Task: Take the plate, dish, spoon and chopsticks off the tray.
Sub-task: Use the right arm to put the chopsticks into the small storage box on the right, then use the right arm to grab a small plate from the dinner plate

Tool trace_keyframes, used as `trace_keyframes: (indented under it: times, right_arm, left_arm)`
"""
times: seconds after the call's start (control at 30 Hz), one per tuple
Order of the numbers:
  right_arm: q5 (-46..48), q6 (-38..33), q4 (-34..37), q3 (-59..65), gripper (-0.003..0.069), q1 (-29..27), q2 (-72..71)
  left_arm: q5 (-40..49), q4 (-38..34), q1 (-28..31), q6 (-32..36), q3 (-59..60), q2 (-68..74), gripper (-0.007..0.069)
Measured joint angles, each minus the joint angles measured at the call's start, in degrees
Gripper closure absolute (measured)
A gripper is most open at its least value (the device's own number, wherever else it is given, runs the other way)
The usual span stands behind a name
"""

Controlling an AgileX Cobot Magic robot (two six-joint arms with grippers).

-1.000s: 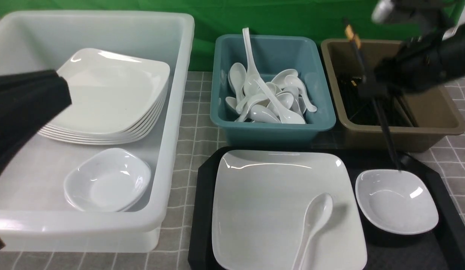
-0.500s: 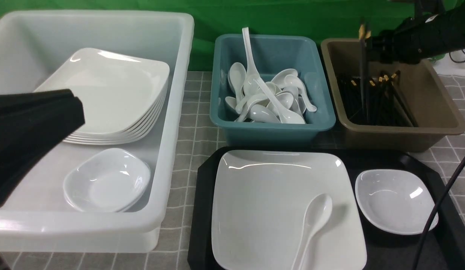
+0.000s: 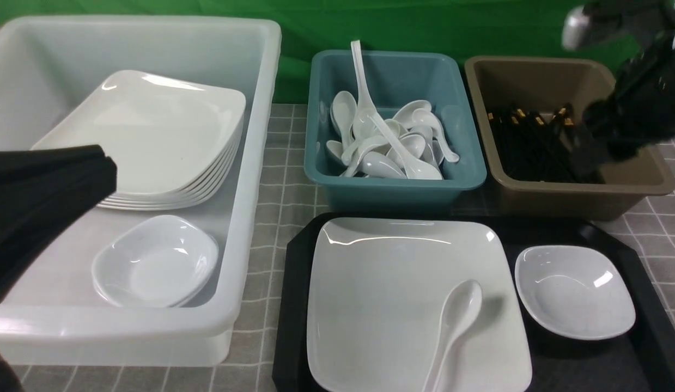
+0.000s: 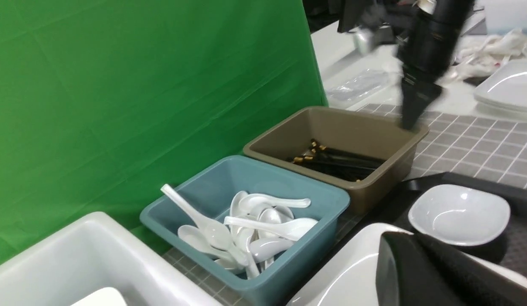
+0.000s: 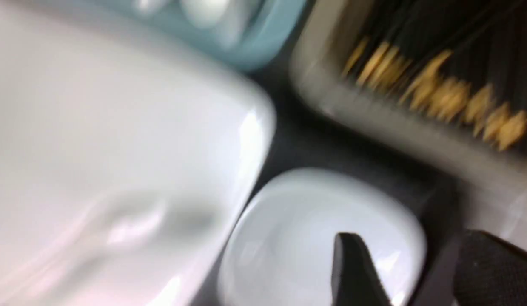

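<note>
My left gripper (image 3: 100,163) hangs clenched over the white bin's (image 3: 261,109) left side. On the tray (image 3: 588,365), the plate (image 3: 381,294) fills the left half with the spoon (image 3: 457,310) resting on it. The dish (image 3: 574,291) sits near the right edge. The chopsticks (image 3: 533,147) lie in the brown tub (image 3: 588,201), and my right gripper (image 5: 408,244) is released above its right rim.

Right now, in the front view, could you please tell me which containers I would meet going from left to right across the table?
white translucent tub → teal spoon tub → brown chopstick tub
</note>
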Motion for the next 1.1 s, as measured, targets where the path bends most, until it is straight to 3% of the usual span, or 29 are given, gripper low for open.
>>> trace_keyframes:
  times: [0.1, 0.2, 0.3, 0.37, 0.7, 0.97, 1.1]
  right_arm:
    - [-4.1, -1.4, -4.9, 12.4, 0.0264, 3.7, -3.3]
    - [-12.9, -2.3, -11.2, 24.2, 0.0152, 6.4, -4.6]
    - [-19.7, -2.4, -13.8, 29.8, 0.0074, 7.0, -4.3]
    - [-22.5, -2.5, -14.6, 32.2, 0.0062, 7.2, -3.7]
    - [-33.4, -2.5, -16.1, 33.2, 0.0173, 7.2, 2.8]
    - [-34.6, -2.7, -16.4, 32.9, 0.0403, 7.3, 3.8]
    - [-31.7, -3.1, -17.3, 32.6, 0.0478, 8.4, 1.1]
  left_arm:
    - [0.0, 0.5, 0.0, 0.0, 0.0, 0.0, 0.0614]
    - [0.1, 0.5, 0.0, 0.0, 0.0, 0.0, 0.0614]
    - [0.2, 0.5, 0.0, 0.0, 0.0, 0.0, 0.0614]
    - [0.4, 0.6, 0.0, 0.0, 0.0, 0.0, 0.0614]
    - [2.9, 0.9, 0.0, 0.0, 0.0, 0.0, 0.0614]
    - [3.2, 0.9, 0.0, 0.0, 0.0, 0.0, 0.0614]
    - [4.4, 1.0, 0.0, -0.1, 0.0, 0.0, 0.0614]
